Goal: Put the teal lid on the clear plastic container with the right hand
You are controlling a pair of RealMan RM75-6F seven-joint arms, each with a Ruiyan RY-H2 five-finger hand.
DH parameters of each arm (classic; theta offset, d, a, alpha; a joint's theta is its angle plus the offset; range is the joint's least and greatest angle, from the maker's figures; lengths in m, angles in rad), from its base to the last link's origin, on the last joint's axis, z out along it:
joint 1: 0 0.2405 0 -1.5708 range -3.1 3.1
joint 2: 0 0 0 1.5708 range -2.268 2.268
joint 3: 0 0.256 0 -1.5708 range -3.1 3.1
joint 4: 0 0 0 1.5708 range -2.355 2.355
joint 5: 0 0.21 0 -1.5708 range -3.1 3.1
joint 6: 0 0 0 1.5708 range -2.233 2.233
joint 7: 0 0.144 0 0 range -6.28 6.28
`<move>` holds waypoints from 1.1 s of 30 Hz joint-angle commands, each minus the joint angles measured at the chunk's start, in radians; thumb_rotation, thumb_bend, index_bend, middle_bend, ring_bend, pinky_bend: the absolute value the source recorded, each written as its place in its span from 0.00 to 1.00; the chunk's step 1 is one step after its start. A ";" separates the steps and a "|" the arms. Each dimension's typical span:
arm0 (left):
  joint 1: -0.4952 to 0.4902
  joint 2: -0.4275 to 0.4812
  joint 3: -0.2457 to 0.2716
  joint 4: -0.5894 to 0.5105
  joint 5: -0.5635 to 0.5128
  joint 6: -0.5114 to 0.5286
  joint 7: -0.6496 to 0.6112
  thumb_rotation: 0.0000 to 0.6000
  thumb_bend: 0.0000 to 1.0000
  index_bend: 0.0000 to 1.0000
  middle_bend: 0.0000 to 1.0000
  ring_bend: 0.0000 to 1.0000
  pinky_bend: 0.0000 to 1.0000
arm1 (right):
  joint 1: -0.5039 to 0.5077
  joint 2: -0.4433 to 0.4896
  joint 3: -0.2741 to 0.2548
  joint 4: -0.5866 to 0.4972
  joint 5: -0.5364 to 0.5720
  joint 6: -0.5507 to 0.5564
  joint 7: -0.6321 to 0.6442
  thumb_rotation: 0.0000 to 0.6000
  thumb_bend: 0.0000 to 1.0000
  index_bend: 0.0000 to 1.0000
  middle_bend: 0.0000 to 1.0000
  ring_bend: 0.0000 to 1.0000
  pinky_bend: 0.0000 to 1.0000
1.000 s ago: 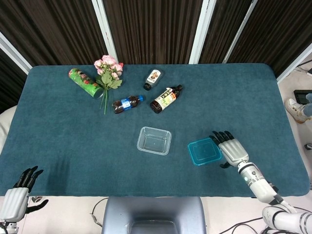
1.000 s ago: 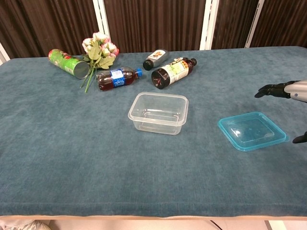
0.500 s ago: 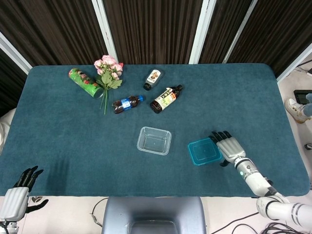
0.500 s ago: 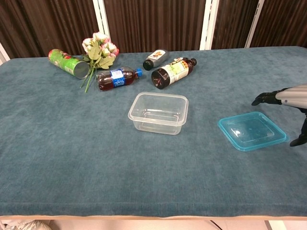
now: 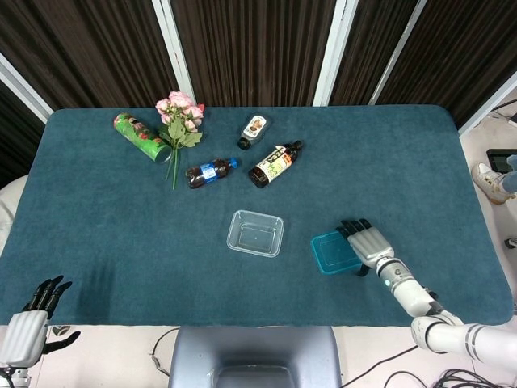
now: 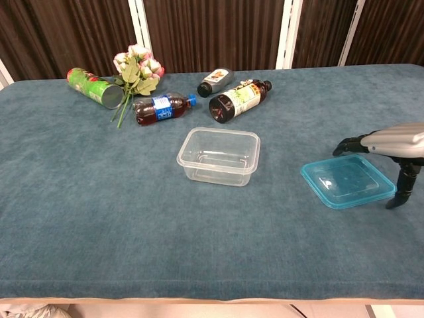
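The teal lid (image 5: 332,252) (image 6: 348,181) lies flat on the blue cloth, right of the clear plastic container (image 5: 255,233) (image 6: 218,156), which stands open and empty near the table's middle. My right hand (image 5: 366,242) (image 6: 391,144) hovers over the lid's right edge, fingers spread and pointing left above it, thumb hanging down by the lid's right corner. It holds nothing. My left hand (image 5: 28,325) rests off the table's near left corner, fingers apart, and appears only in the head view.
At the back lie a green can (image 5: 140,137), a pink flower bunch (image 5: 179,121), a cola bottle (image 5: 211,171), a dark sauce bottle (image 5: 275,163) and a small dark bottle (image 5: 253,130). The table's front edge (image 6: 212,298) runs near the lid.
My right hand has moved left, from beside the lid to over its right edge. The lid, container and left hand have not moved.
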 commanded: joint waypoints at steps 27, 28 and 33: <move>0.004 -0.006 0.002 0.016 0.001 0.001 -0.017 1.00 0.49 0.17 0.07 0.06 0.34 | 0.077 -0.044 -0.040 0.009 0.007 -0.014 0.024 1.00 0.08 0.00 0.00 0.00 0.00; 0.003 -0.006 0.002 0.017 0.001 0.000 -0.019 1.00 0.49 0.17 0.07 0.06 0.34 | 0.079 -0.047 -0.042 0.013 0.007 -0.015 0.025 1.00 0.08 0.00 0.00 0.00 0.00; 0.004 -0.006 0.002 0.018 0.000 -0.001 -0.021 1.00 0.49 0.17 0.07 0.06 0.34 | 0.083 -0.053 -0.048 0.019 0.002 -0.011 0.032 1.00 0.08 0.00 0.01 0.01 0.00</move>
